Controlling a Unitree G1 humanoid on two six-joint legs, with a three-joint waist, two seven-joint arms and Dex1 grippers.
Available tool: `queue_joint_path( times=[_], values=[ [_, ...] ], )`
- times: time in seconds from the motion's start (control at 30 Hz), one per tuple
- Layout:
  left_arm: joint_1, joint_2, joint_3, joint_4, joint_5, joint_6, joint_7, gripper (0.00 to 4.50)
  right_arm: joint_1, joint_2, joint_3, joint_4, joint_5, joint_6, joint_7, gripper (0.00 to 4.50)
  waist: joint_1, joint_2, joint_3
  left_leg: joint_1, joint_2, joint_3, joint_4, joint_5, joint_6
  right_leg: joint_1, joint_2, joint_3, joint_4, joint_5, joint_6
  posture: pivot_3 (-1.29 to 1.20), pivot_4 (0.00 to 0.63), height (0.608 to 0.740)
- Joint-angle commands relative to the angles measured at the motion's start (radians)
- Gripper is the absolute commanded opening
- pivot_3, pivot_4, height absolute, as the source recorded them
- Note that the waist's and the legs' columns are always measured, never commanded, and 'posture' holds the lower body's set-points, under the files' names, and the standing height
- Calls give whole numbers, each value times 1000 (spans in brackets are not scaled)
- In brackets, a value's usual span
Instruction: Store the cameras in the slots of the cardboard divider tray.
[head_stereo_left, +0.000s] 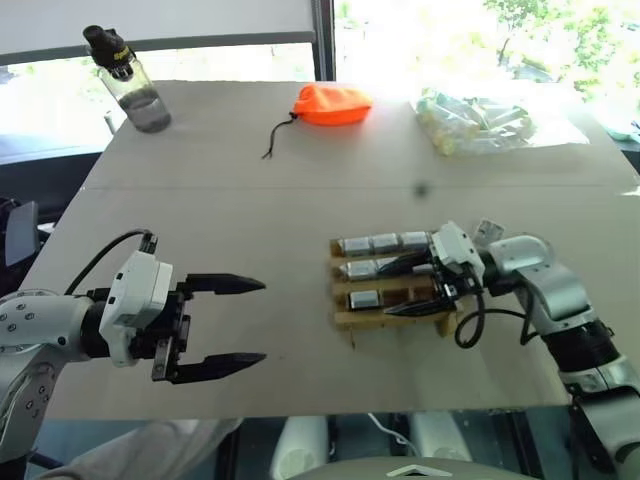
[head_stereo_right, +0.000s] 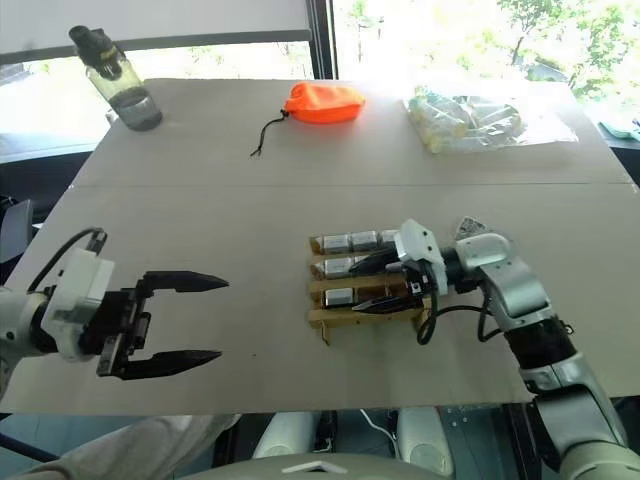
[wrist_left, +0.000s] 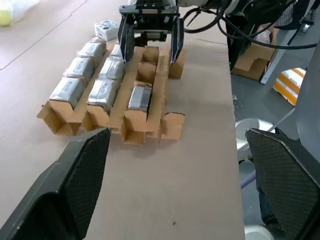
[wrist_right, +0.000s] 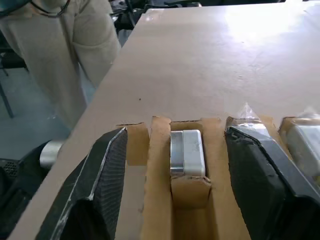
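While cameras (head_stereo_left: 385, 243) fill the cardboard divider tray (head_stereo_left: 345, 320), right end effector (head_stereo_left: 425, 285) released over it, left end effector (head_stereo_left: 228, 320) spread wide above bare table (head_stereo_left: 250, 200).

Perhaps a lab: worktable (head_stereo_left: 250, 200) beside windows (head_stereo_left: 440, 30)

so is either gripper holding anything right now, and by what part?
Nothing is held. The left gripper hangs open over bare table. The right gripper is open over the cardboard divider tray, fingers empty.
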Motion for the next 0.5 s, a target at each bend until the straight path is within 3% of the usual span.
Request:
queue_joint_path(
  times=[0.03, 0.27, 0.4, 0.5],
  values=[
    [-25, 7, -12, -3, -13, -2, 7, 4500, 57, -40, -129, -165, 78, 62, -109, 3056, 0, 0, 0, 0, 0, 0, 0, 0, 0, 0, 0, 0, 0, 0, 0, 0, 150, 740],
    [-78, 4, -77, 17, -15, -4, -7, 4500, 361, -21, -418, -466, 144, 173, -490, 3056, 13, 0, 0, -1, 0, -2, 0, 0, 0, 0, 1, -1, 0, 0, 0, 0, 150, 740],
    [-171, 8, -150, 76, -1, -15, -35, 4500, 580, 23, -481, -591, 87, 161, -632, 3056, 25, -1, 0, -2, 0, -2, 0, 0, 0, -1, 2, -1, 0, 0, 0, 0, 150, 740],
    [-237, 9, -196, 117, 14, -23, -60, 4500, 647, 36, -490, -585, 52, 129, -686, 3056, 20, 0, 0, -2, 0, 0, 1, 0, 0, -1, 2, 1, 0, 0, 1, 0, 150, 740]
  ],
)
